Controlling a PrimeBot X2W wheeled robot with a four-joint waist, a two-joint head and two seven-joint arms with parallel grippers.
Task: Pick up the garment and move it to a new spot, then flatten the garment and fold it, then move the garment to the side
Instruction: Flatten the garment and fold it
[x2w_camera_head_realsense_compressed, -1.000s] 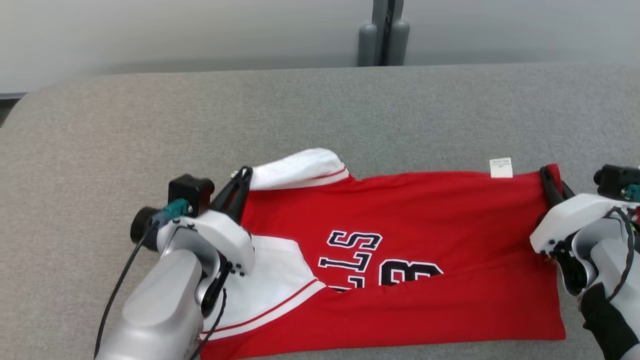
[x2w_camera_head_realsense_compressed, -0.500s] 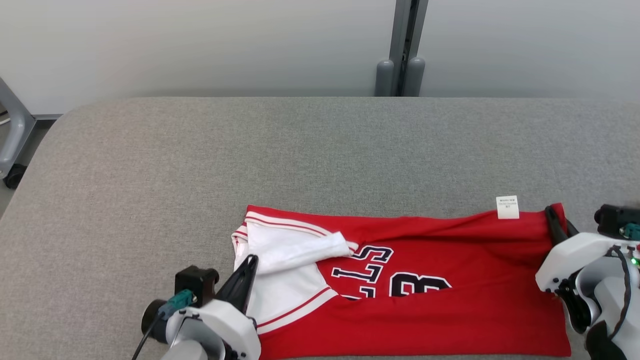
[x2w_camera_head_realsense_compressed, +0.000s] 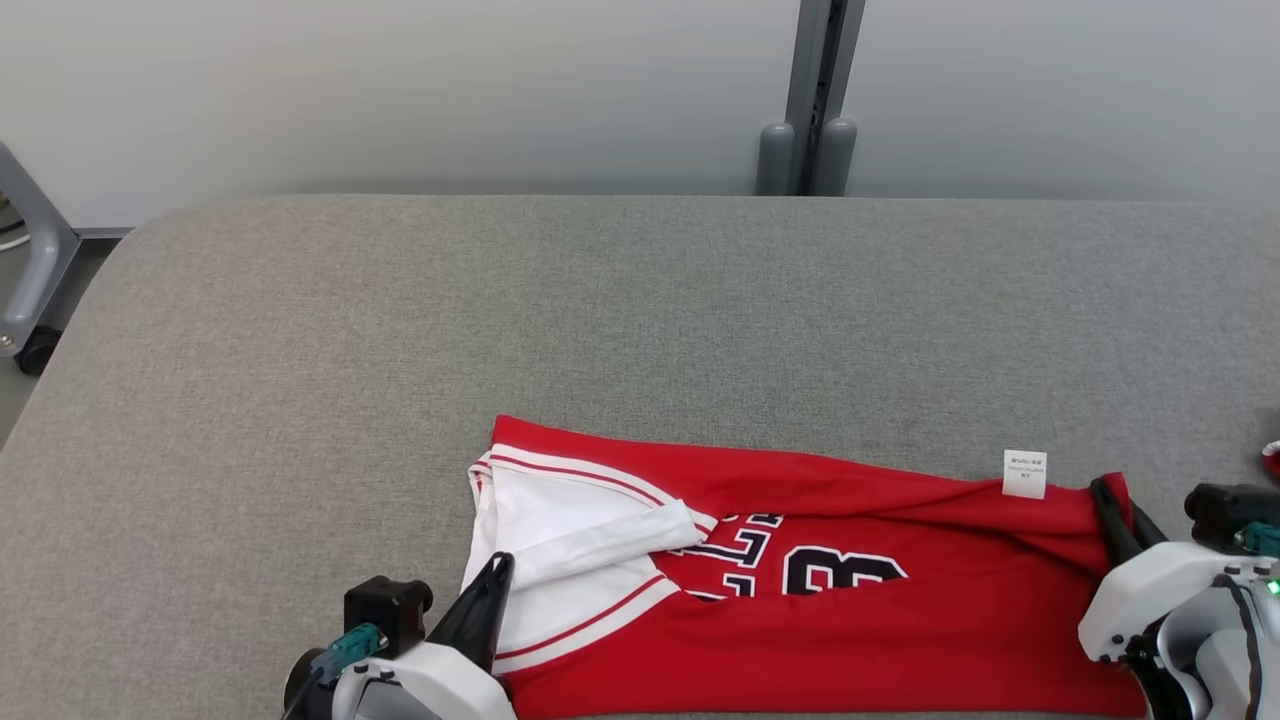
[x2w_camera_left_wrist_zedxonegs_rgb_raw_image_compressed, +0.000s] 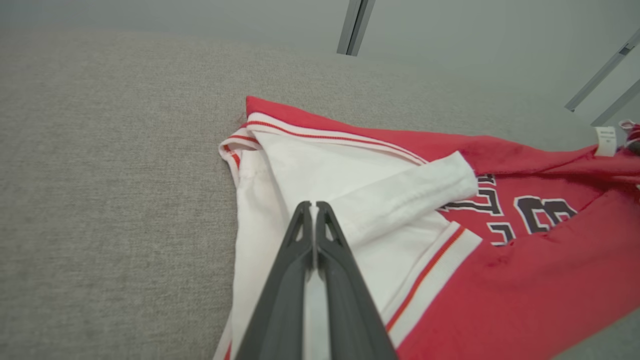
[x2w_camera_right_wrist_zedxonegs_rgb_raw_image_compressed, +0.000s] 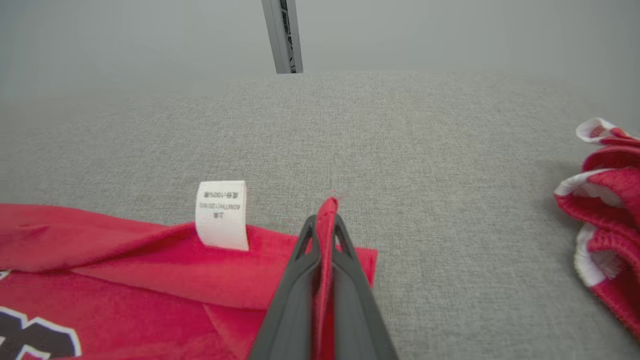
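Note:
The garment is a red jersey with a white side panel and dark lettering, lying crosswise near the front of the grey table. A white flap lies folded across part of the lettering. My left gripper is at the garment's left end, shut on the white fabric, fingers pressed together. My right gripper is shut on the red corner at the right end, with red cloth pinched between its fingers. A white care tag stands up just left of that grip.
Another red and white cloth lies bunched on the table to the right of my right gripper. A grey post stands behind the table's far edge. A grey wheeled frame stands off the table's left end.
The head view has tilted up, so more wall shows. Both grippers have drawn their held ends back toward me, and the white flap now lies lower, across the lettering.

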